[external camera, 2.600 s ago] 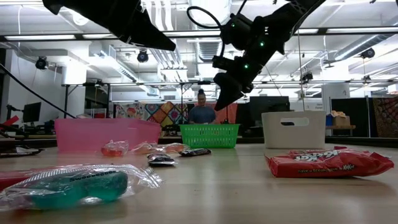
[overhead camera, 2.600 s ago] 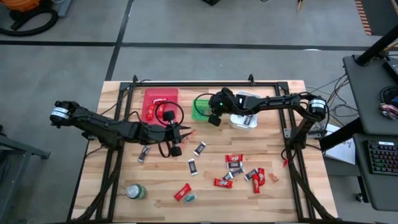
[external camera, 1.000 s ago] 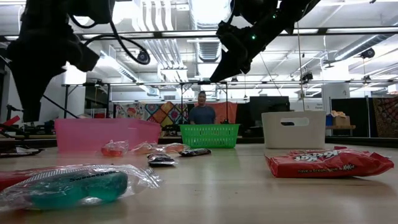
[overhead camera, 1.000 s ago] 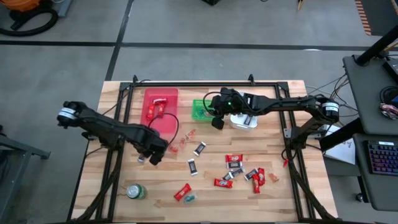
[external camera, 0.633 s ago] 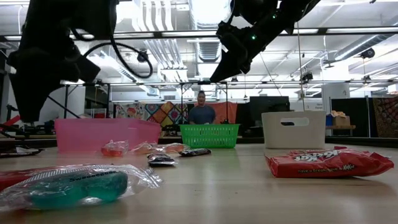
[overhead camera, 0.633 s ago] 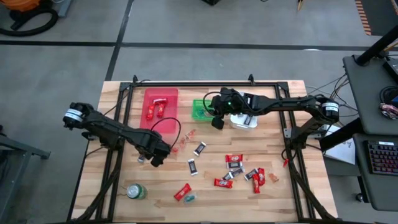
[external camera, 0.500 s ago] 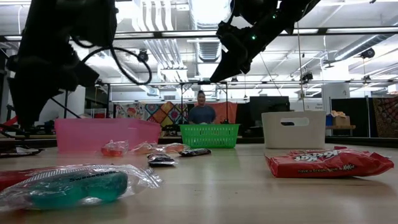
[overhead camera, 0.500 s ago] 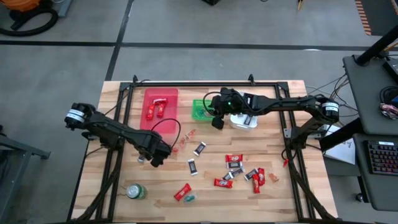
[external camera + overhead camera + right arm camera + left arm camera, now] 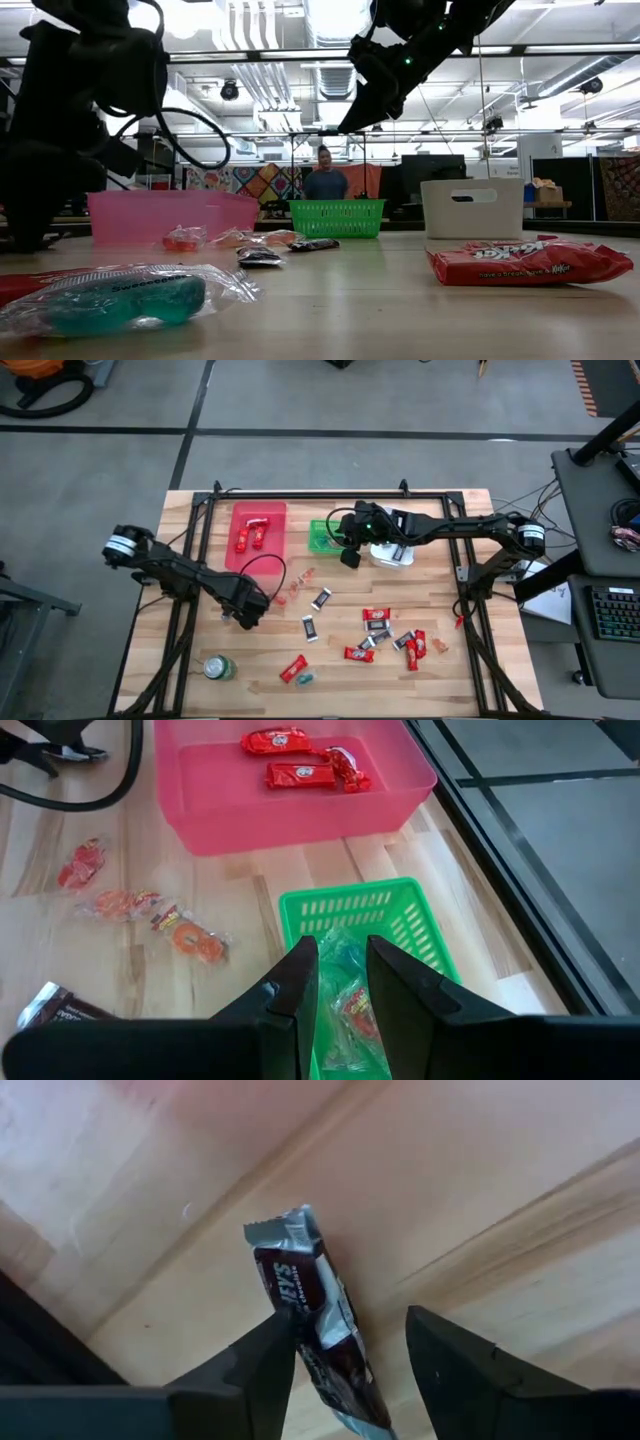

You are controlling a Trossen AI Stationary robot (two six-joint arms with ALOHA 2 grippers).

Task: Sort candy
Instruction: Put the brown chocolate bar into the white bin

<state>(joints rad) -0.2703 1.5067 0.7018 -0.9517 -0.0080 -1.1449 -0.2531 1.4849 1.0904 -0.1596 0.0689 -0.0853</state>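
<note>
A dark brown-and-silver candy (image 9: 320,1310) lies flat on the wooden table near its left side. My left gripper (image 9: 243,622) points down over it, open. In the left wrist view its two fingers (image 9: 262,1370) stand on either side of the wrapper's near half. I cannot tell whether they touch it. My right gripper (image 9: 347,553) hangs still above the green basket (image 9: 400,910), its fingers a little apart with nothing between them (image 9: 342,970). More candy lies loose on the table (image 9: 390,635).
A pink bin (image 9: 236,510) with red candies stands at the far left. The green basket (image 9: 322,535) and a white bin (image 9: 395,550) stand beside it. A green can (image 9: 218,668) lies near the front left. Orange sweets (image 9: 295,582) and dark bars (image 9: 320,599) are scattered mid-table.
My left gripper has come down toward the table, over the dark candy at the left. The candy has stayed where it was.
</note>
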